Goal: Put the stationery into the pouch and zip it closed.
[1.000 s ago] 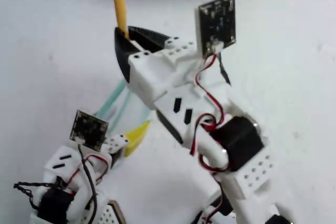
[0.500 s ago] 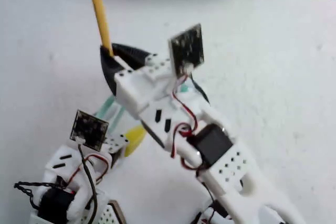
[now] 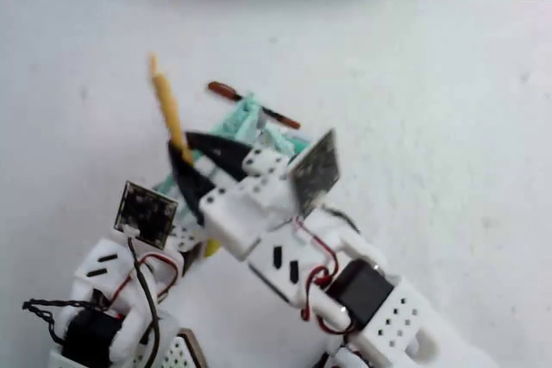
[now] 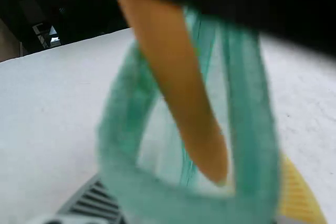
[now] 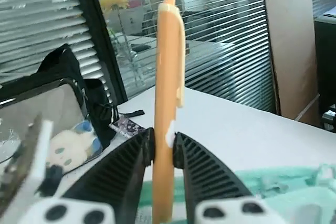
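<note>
Orange plastic pen [image 3: 166, 105]: clamped about midway along its barrel in the right claw [image 3: 179, 146], whose black ribbed jaws press on it from both sides. In the high view it tilts away from the arms, with its upper end above the desk. In the right wrist view the pen [image 5: 169, 66] stands upright between the jaws of the claw [image 5: 164, 137], clip side towards the light.

Teal fabric pouch [image 3: 248, 114]: lies on the white desk [image 3: 414, 66], partly hidden under the right claw. In the left wrist view the pouch's mouth [image 4: 118, 129] stands open as a teal ring. The pen's lower end [image 4: 178, 93] crosses the ring's upper rim and ends within the ring, close to its lower rim. That view is blurred, so we cannot tell whether the tip is past the mouth. In the right wrist view a strip of the pouch [image 5: 283, 187] shows below and beside the jaws.

Slim red-brown pen [image 3: 222, 90]: lies flat on the desk at the pouch's far edge, touching or crossing the teal fabric, apart from both claws.

Left claw [image 3: 207, 239]: sits at the pouch's near end, mostly covered by the right arm [image 3: 345, 290]. We cannot tell whether it is clenched or released.

Left arm [image 3: 112, 299]: at the desk's near edge, beside the right arm.

Behind the desk, in the right wrist view: window blinds [image 5: 47, 19] and a black bag [image 5: 63, 64].
</note>
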